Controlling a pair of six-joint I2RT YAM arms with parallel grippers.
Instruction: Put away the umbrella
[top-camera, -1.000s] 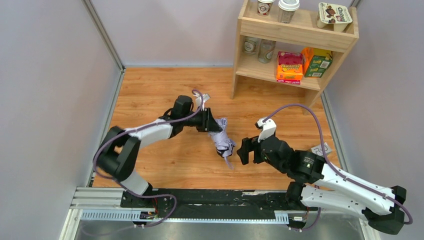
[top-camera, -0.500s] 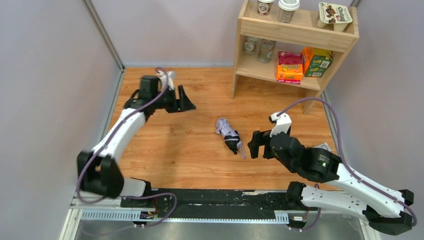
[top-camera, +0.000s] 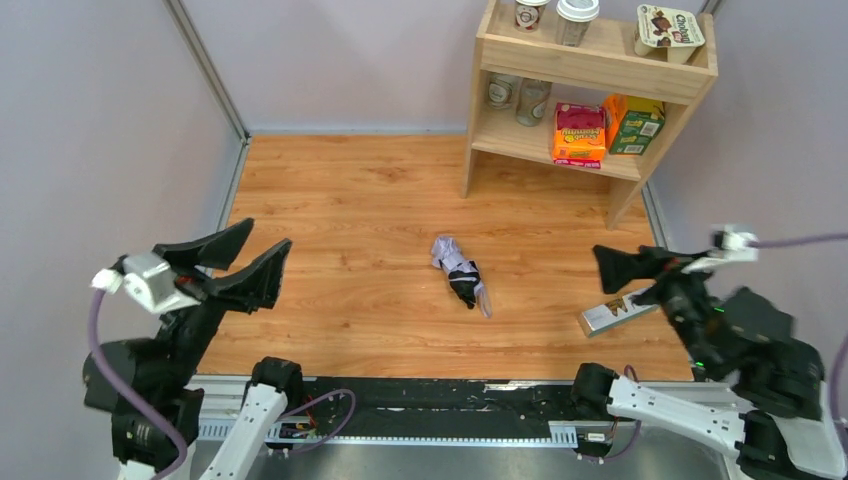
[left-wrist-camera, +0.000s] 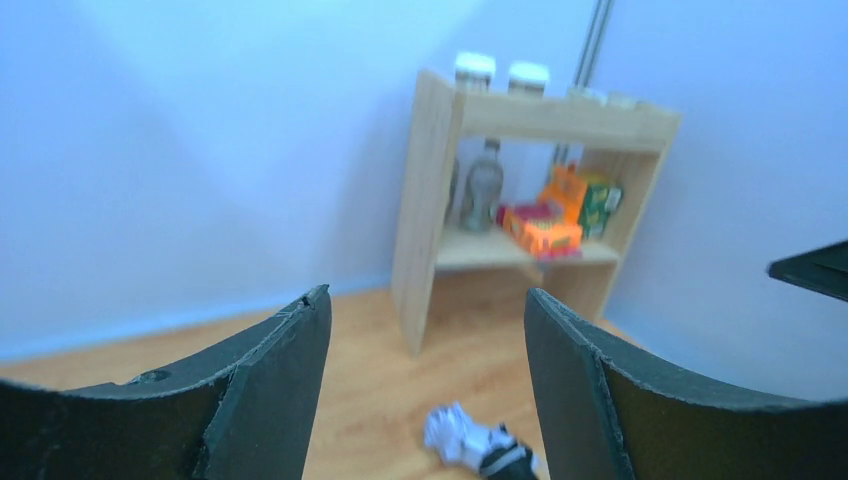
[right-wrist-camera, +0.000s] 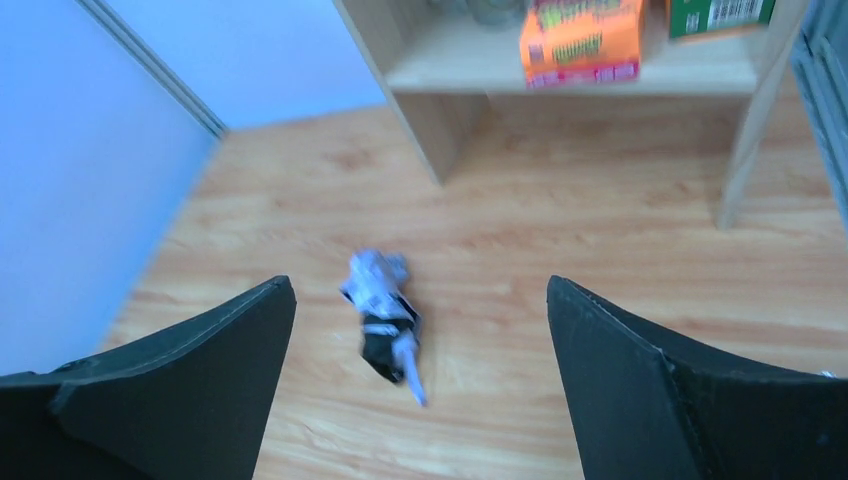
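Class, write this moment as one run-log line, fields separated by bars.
object: pale lavender folded fabric umbrella lying on wooden table | left gripper: open, empty | right gripper: open, empty | contact: none

The bench (top-camera: 340, 200) is orange-brown wood-grain board with a soft sheen. At mid-frame, the umbrella (top-camera: 457, 272) is thin, crumpled, matt pale cloth around a black part. The shelf (top-camera: 600, 62) at upper right is pale, matt wood, and its boxes (top-camera: 580, 135) are printed card. The left gripper (left-wrist-camera: 425, 295) and right gripper (right-wrist-camera: 420, 282) are matt black plastic. The rail (top-camera: 190, 397) along the bottom edge is dull ribbed metal.
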